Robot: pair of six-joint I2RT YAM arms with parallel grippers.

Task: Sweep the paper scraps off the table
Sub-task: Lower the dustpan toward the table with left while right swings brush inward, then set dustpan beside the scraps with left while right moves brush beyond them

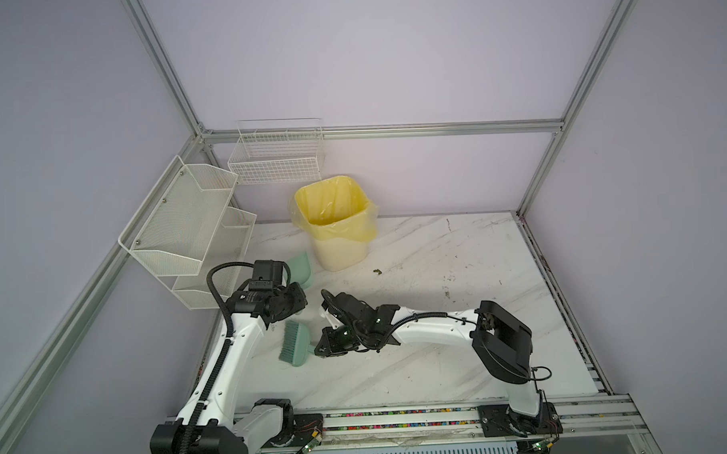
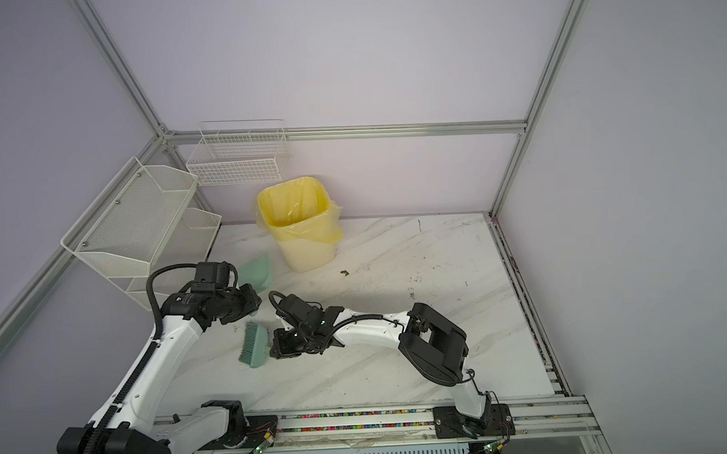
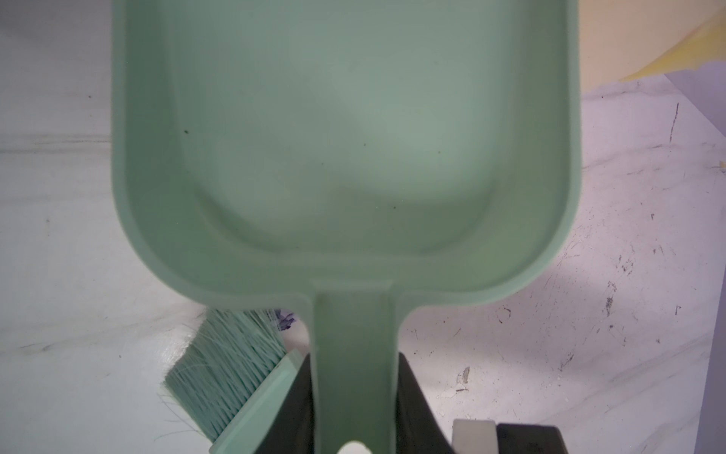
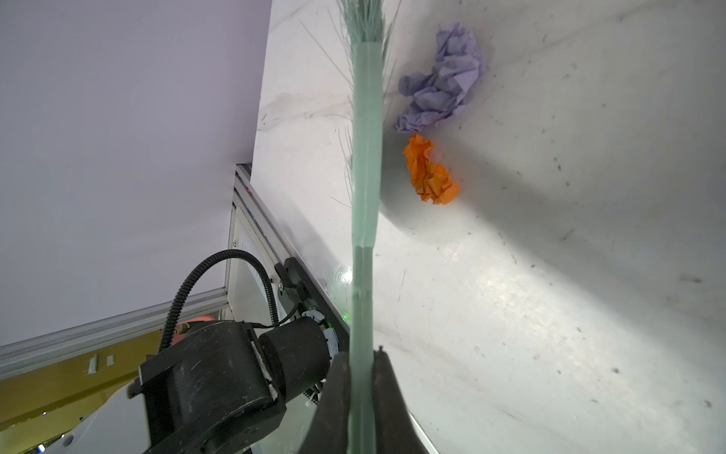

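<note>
Left arm point(image 1: 237, 344): raised from its base at the near left corner, with the forearm sloped up and away and the wrist turned toward the waste bin point(image 1: 337, 225).
Left gripper point(image 3: 355, 393): set narrow and clamped on the handle of the mint-green dustpan point(image 3: 345, 137). The pan mouth is pointed toward the bin. Whether the pan touches the table point(image 1: 440, 317) cannot be told.
Right arm point(image 1: 432, 327): based at the near right rail, with the elbow lifted and the forearm stretched low and leftward across the table.
Right gripper point(image 4: 361, 377): closed tight on the flat handle of the mint-green brush point(image 4: 367, 137). The bristles are turned toward the left arm, beside the dustpan's handle.
Paper scraps: one lavender wad point(image 4: 440, 82) and one orange wad point(image 4: 430, 173) are seen on the table in the right wrist view, close together and just beside the brush head. A lavender edge point(image 3: 285, 320) is glimpsed at the side of the bristles under the pan's rear rim in the left wrist view. In both top views the scraps are hidden.
Writing: a small white mark point(image 1: 242, 297) is carried on the left arm's wrist link and is too small to be read.
</note>
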